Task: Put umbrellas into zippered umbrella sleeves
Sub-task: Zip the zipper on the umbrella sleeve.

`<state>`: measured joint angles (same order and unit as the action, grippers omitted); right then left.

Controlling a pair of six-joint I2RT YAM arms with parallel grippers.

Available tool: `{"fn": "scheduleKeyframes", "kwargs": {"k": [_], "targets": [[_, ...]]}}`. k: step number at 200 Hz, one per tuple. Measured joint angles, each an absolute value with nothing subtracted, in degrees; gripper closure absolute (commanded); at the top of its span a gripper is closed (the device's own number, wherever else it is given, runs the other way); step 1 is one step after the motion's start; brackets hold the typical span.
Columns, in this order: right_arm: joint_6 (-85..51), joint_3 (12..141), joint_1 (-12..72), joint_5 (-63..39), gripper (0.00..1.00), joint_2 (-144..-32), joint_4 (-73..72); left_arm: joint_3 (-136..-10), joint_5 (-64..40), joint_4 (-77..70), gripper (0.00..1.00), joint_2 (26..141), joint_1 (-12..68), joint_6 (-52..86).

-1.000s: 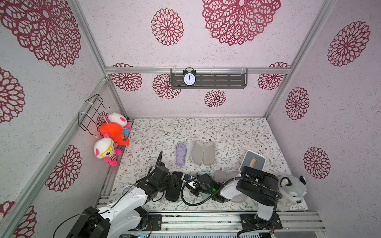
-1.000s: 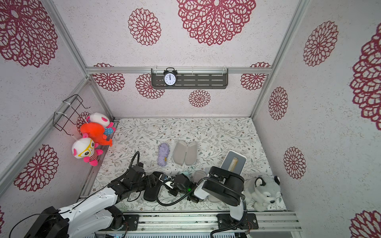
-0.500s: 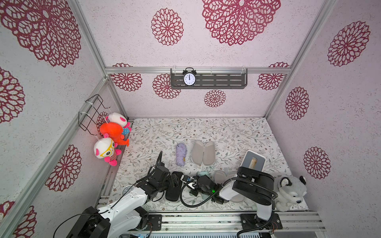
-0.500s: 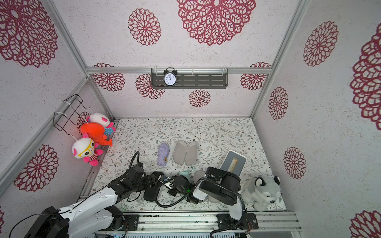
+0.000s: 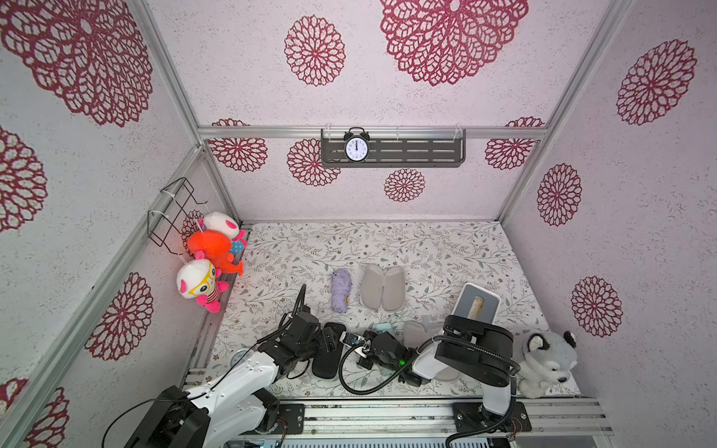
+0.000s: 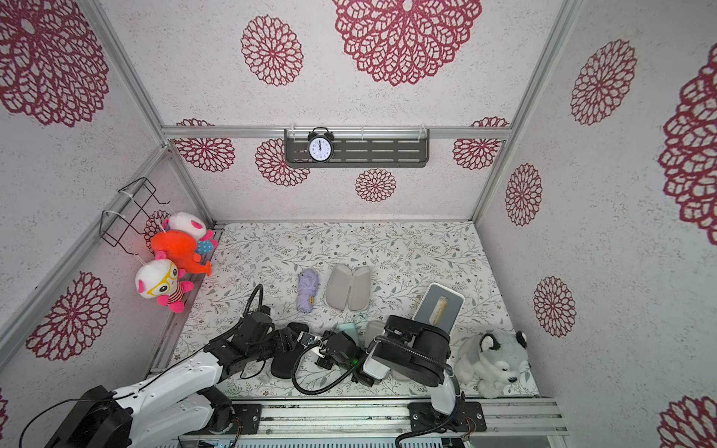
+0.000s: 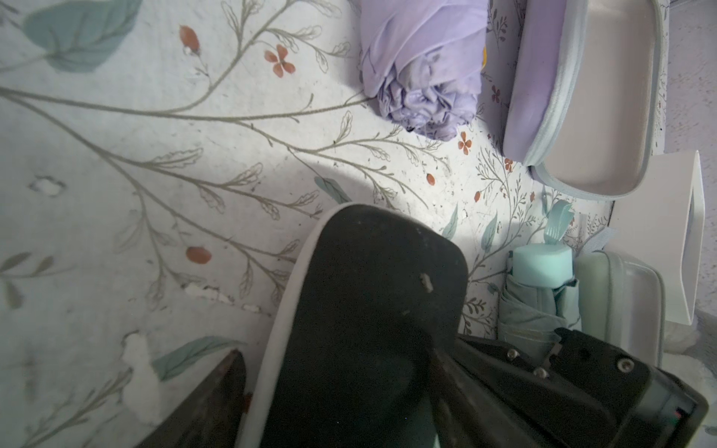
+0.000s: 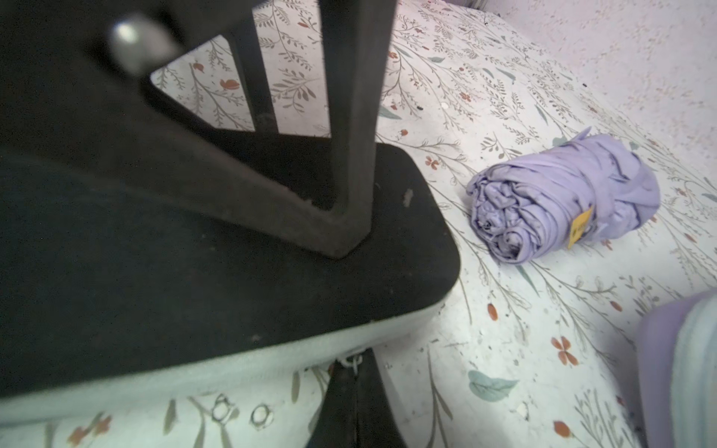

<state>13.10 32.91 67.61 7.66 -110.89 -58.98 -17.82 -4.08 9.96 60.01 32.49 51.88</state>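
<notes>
black oblong hard-shell zip sleeve (image 5: 329,355): shells together, grey zipper band round the edge; flat on the table at the near edge, left of centre, between both grippers. Cannot tell if fully zipped.
small pale zipper pull (image 8: 352,361): on the grey band, on the side facing the right arm.
right gripper (image 8: 351,374): jaws pinched together on the zipper pull, low at table level, just right of the black sleeve.
left gripper (image 5: 331,339): jaws spread wide over the far end of the black sleeve. One finger (image 8: 345,174) has its tip on the top shell, the other is beside the sleeve's left edge; no clamp on it.
mint green folded compact umbrella (image 7: 539,306): lying right of the black sleeve, just beside its own case.
mint green hard-shell sleeve (image 7: 617,302): open, pale lining up, mostly under the right arm in both top views.
lilac folded compact umbrella (image 5: 340,291): lying loose farther back than the black sleeve, small yellow tag (image 8: 580,229) on it.
lilac hard-shell sleeve (image 5: 382,287): open flat, grey lining up, just right of the lilac umbrella.
white square box with grey top (image 5: 479,306): right side, tilted.
grey plush husky (image 5: 547,360): near right corner.
floral-print table cover (image 5: 426,248): under everything.
</notes>
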Motion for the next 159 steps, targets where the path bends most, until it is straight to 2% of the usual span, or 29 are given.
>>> {"fn": "scheduleKeyframes", "kwargs": {"k": [159], "targets": [[14.72,31.94,78.63,16.75,1.0,-108.51,-55.33,-17.19,-4.56,9.85,0.26,58.78,31.92,52.4]]}}
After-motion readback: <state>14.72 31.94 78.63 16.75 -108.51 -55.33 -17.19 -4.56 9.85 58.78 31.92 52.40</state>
